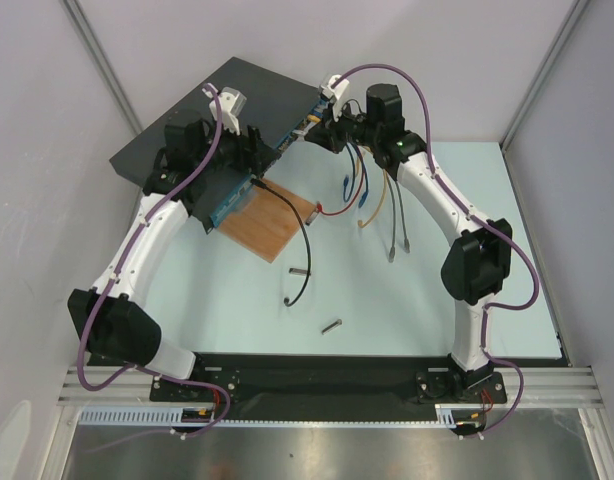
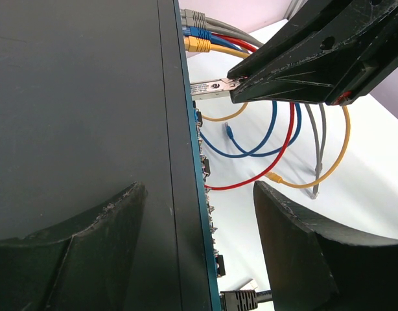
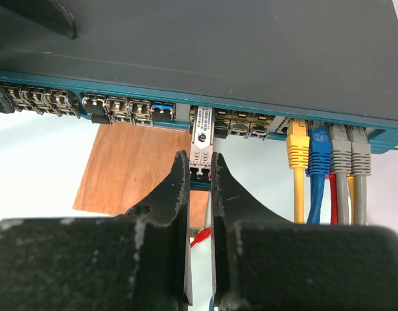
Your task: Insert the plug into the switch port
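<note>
Pinching the small silver metal plug (image 3: 200, 146) by its rear end with the right claw (image 3: 199, 170), fingers closed down to the plug's narrow width and pressing on its flat sides. Holding it nose-first at a port in the blue front face of the large flat dark grey metal switch (image 3: 218, 52), apparently partly entered, beside the yellow, blue and grey cables (image 3: 296, 152) plugged into that same face. Judging it light, rigid and smooth-skinned, likely to slip or twist unless gripped squarely near the tail, clear of the switch. Spreading the left claw (image 2: 199, 188) wide across the switch's front edge, gripping nothing; being unable to tell whether it is touching the switch.
</note>
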You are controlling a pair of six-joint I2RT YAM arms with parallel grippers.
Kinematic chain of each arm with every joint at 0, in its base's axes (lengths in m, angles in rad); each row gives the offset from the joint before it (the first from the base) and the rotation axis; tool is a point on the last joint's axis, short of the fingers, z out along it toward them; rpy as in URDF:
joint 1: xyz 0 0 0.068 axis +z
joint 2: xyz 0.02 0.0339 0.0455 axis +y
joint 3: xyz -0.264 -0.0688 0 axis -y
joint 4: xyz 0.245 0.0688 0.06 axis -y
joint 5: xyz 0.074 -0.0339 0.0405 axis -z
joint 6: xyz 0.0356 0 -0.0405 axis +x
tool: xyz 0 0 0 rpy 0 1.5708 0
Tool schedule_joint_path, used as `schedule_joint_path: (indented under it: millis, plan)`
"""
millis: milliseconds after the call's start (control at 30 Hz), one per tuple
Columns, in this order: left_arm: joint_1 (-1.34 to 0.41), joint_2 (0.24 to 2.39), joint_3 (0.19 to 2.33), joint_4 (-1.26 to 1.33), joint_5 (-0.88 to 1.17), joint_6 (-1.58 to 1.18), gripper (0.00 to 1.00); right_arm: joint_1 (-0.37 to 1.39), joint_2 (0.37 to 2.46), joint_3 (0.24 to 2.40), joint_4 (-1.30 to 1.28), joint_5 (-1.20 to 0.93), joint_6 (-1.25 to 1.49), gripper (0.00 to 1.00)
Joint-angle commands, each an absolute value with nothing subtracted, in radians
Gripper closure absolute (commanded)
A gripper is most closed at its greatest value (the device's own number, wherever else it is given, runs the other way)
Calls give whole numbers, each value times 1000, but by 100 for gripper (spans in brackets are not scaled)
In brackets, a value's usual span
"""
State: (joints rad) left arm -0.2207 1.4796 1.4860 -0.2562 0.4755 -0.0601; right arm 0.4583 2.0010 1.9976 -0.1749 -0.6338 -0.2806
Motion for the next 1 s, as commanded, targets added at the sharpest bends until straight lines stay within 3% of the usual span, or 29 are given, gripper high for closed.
schedule_joint_path:
  millis: [0, 967]
  plan:
    - [-206, 1470, 1476, -250, 483, -49, 26, 503, 1979, 2043, -57, -701, -256, 100]
    - [-179, 1485, 1477, -244, 508, -52, 26, 508, 1976, 2017, -11, -767, -192, 100]
